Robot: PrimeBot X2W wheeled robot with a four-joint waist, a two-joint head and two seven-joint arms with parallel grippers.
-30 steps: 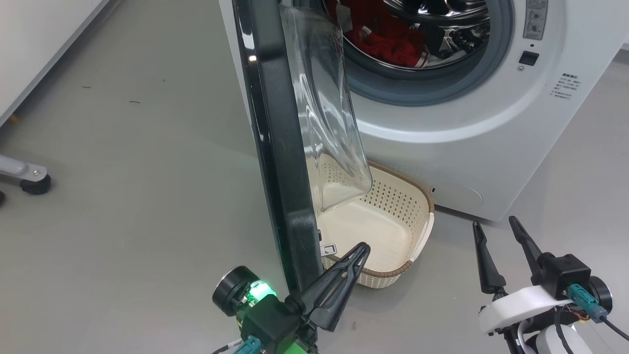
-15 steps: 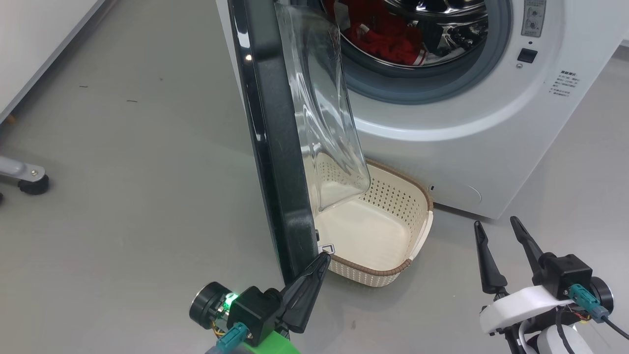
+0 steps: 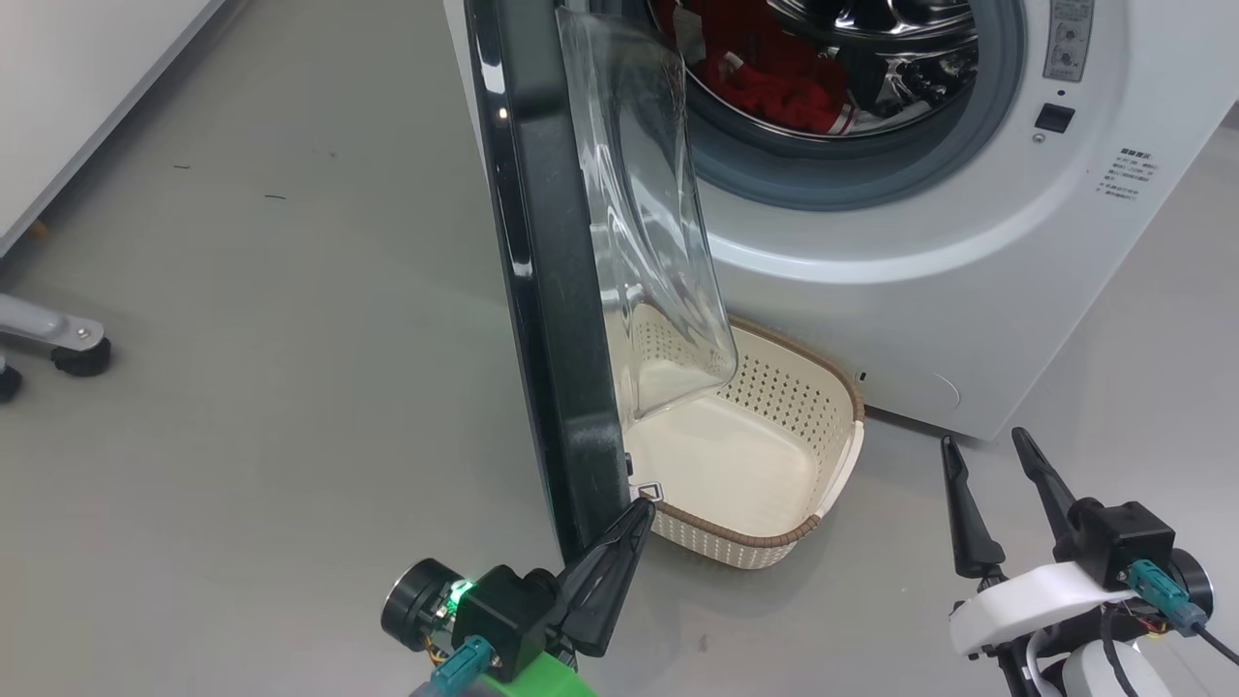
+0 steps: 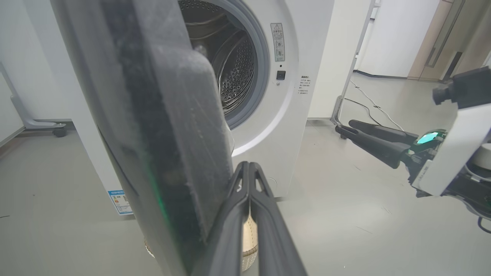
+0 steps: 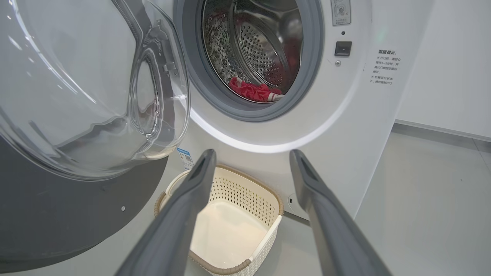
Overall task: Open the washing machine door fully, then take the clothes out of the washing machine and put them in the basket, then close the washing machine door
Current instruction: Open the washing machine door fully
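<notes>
The washing machine door stands partly swung out, its black frame edge-on and its glass bowl facing the drum. Red clothes lie inside the white washing machine. The cream basket sits on the floor under the door. My left gripper is shut and holds nothing, its tip against the door's free edge by the latch. In the left wrist view the left gripper sits just right of the door. My right gripper is open right of the basket. The right wrist view shows my right gripper pointing at the basket, with the clothes above.
A grey caster leg stands on the floor at far left, below a white wall panel. Bare grey floor spreads left of the door. In the left wrist view a metal stand leg and cables lie right of the machine.
My left gripper has drawn back and to the left, from over the basket's front rim to the door's free edge. The right arm has stayed put. The head camera has shifted slightly.
</notes>
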